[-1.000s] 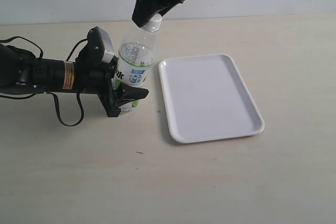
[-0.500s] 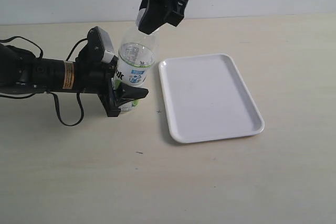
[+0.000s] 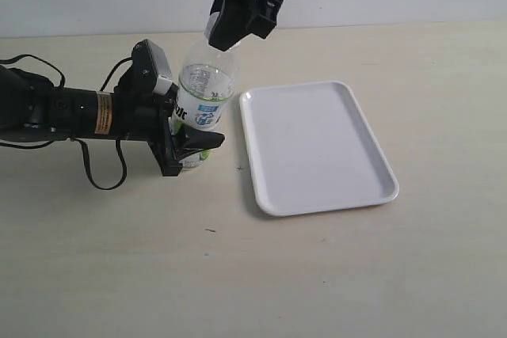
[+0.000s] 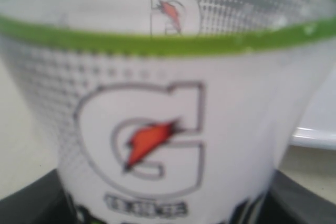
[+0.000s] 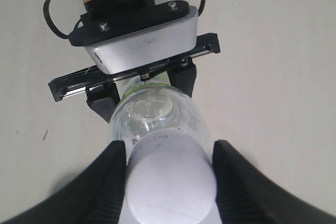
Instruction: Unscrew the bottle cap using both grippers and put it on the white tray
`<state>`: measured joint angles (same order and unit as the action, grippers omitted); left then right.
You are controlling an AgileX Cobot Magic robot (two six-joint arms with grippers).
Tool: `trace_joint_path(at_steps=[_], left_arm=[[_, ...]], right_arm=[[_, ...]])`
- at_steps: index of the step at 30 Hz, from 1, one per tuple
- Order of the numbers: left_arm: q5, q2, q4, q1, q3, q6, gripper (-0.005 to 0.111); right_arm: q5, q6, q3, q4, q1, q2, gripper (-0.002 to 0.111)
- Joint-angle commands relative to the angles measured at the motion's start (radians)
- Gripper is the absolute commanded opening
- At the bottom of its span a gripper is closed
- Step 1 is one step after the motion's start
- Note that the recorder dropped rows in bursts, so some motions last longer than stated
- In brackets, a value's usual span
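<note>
The clear bottle [image 3: 204,96] stands upright on the table left of the white tray [image 3: 317,148]. My left gripper [image 3: 190,144] is shut on its lower body; in the left wrist view the label [image 4: 157,129] fills the picture, with black fingers [image 4: 299,198] at its sides. My right gripper [image 3: 230,37] comes down over the bottle's top and hides the cap in the exterior view. In the right wrist view the white bottle cap [image 5: 170,179] sits between the two black fingers [image 5: 110,177], which press on its sides. The right gripper [image 5: 169,150] is shut on it.
The left arm with its orange label [image 3: 103,112] and black cables [image 3: 99,172] lies across the table's left side. The tray's rim [image 4: 315,135] shows beside the bottle in the left wrist view. A pale wall runs behind the table.
A second ago the cap showed below the right gripper; the gripper has since turned on it. The left gripper and bottle have not moved.
</note>
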<state>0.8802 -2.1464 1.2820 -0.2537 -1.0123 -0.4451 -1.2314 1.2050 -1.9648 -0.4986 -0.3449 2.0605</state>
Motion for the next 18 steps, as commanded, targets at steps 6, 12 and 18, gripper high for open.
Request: trace_joint_path(at_steps=[6, 12, 18], left_arm=[[0.019, 0.007, -0.002, -0.004, -0.003, -0.005, 0.000], [0.019, 0.007, -0.002, -0.004, -0.003, -0.005, 0.000], [0.019, 0.007, -0.002, -0.004, -0.003, -0.005, 0.000]], right_arm=[[0.049, -0.056, -0.007, -0.072, 0.001, -0.023, 0.062], [0.065, -0.131, -0.007, -0.122, 0.001, -0.031, 0.068], [0.171, -0.623, -0.007, -0.128, 0.004, -0.084, 0.068]])
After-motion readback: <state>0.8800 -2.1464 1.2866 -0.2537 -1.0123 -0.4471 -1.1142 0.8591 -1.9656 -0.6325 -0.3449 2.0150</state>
